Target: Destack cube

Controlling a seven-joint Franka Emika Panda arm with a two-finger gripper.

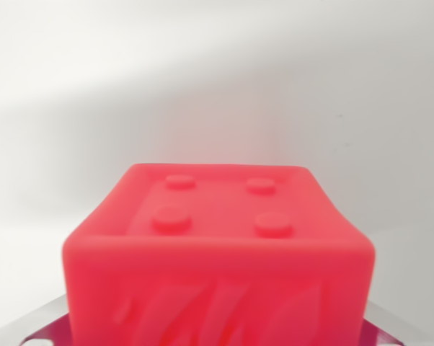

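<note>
White background, red cube (220,252), four round studs on top

Of my own body, I see very little in the wrist view. Only my tool (38,328) shows, as two dull grey metal slivers at the bottom edge, one in the wrist view's left corner and one in its right corner (391,330). Both are blurred and cut off by the frame. My fingertips are hidden, so I cannot tell how my jaws stand.
</note>
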